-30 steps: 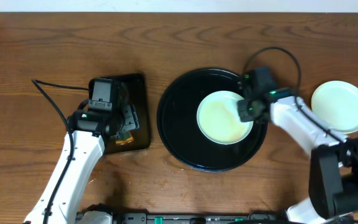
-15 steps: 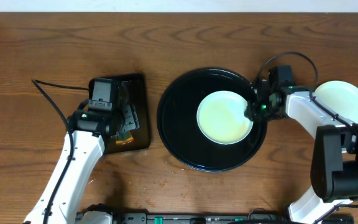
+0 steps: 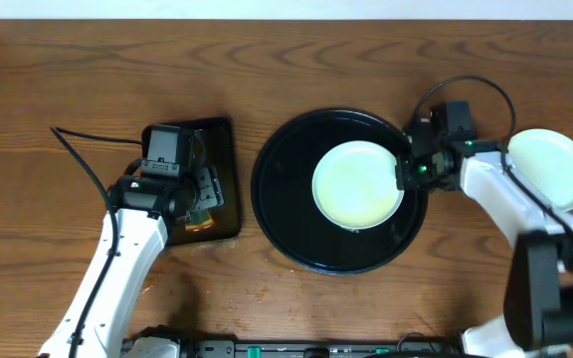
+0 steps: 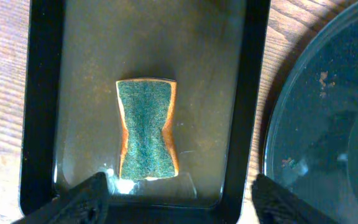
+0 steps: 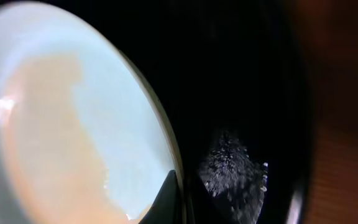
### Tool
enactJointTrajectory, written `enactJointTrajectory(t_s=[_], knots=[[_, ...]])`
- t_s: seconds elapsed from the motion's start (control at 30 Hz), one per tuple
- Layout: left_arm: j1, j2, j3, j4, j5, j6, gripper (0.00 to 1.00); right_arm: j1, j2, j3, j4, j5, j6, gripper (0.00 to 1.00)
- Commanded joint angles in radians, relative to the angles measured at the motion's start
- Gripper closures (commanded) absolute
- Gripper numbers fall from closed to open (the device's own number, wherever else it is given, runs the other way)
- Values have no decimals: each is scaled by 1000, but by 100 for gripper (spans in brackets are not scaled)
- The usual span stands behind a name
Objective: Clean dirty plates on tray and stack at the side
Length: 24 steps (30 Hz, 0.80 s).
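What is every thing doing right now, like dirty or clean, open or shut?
right gripper: shut on the dirty plate at its rim.
dirty plate: smeared orange, on the round tray.
round tray: speckled with bits.
other plate: flat on the table, looks clean.
sponge: green side up in the small tray, not held.
left gripper: open, above the small tray.

overhead: bright, even | left wrist: sharp; sheen on small tray | right wrist: dim; plate blurred

A robotics lab: white left arm and right arm working at a wood-grain table.
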Motion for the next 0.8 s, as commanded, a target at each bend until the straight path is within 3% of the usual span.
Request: enactJointTrajectory(t_s=[0.0, 0.07, 0.37, 0.77], knots=[[4, -2, 19, -3, -1, 18, 19, 71, -143, 5, -4, 107, 10, 99], [4, -2, 19, -3, -2, 18, 15, 115, -190, 5, -8, 182, 10, 99], [4, -2, 19, -3, -1, 18, 14, 356, -329, 5, -8, 579, 9, 99], [4, -2, 19, -3, -1, 18, 14, 714, -357, 5, -18, 1118, -52, 99]])
